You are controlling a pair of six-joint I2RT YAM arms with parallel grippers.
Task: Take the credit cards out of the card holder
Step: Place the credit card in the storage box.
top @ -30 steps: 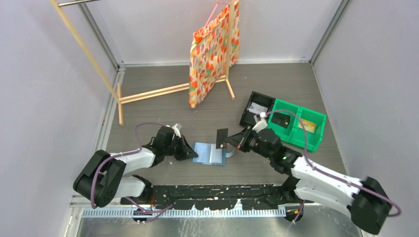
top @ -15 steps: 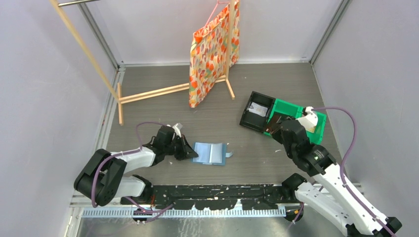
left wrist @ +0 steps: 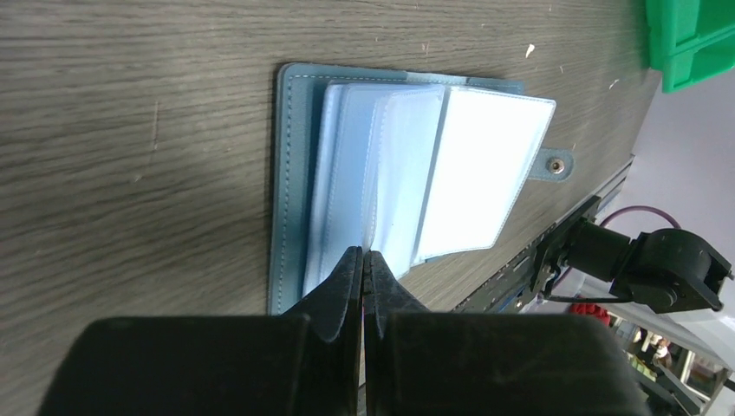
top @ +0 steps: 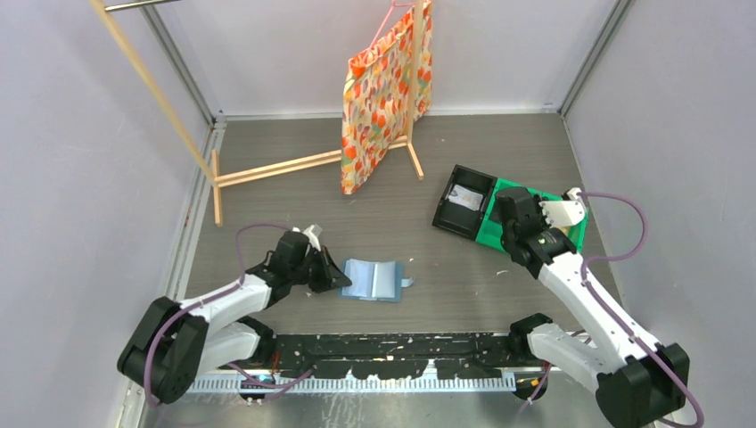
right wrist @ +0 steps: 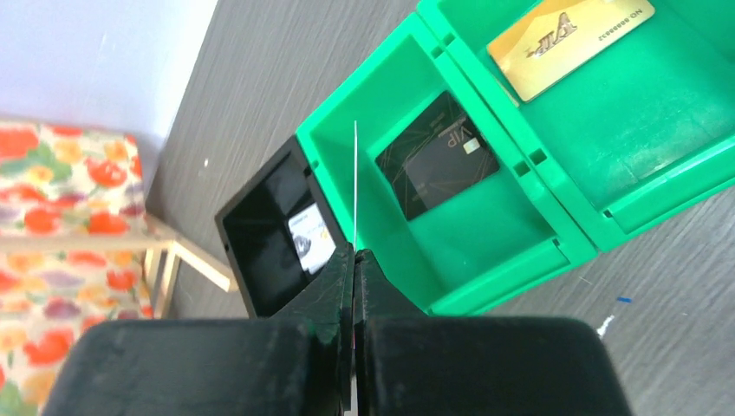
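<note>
Mostly done, we judge. The card holder (left wrist: 407,182) lies open and flat on the table (top: 499,143) in front of the left arm, well apart from the bins. Its pale translucent sleeve leaves are fanned up and its snap tab (left wrist: 555,163) sticks out to the side. The leaves we see look blank, with no card colour showing through, but we cannot tell if one is tucked in the lower leaves. The left gripper (left wrist: 362,257) has its jaws pressed together, tips on the near edge of the holder. It looks to us like it nips the edge to pin the holder, though the pinch itself is hidden. Three cards are out and sorted. A whitish card (right wrist: 310,238) lies in the black bin (right wrist: 260,217), a dark VIP card (right wrist: 438,166) in the near green bin (right wrist: 485,238), and a gold card (right wrist: 568,39) in the far green bin (right wrist: 659,113). The right gripper (right wrist: 355,253) is clamped on a held card (right wrist: 355,182). We see that card only edge-on as a thin line, so we cannot tell its colour. It hangs above the bins, about over the wall between the black bin and the near green one, not touching either. What is left, by our read, is to drop this held card in a bin and check the remaining leaves for stragglers. The left arm has to keep the holder pinned if another pull is needed.
</note>
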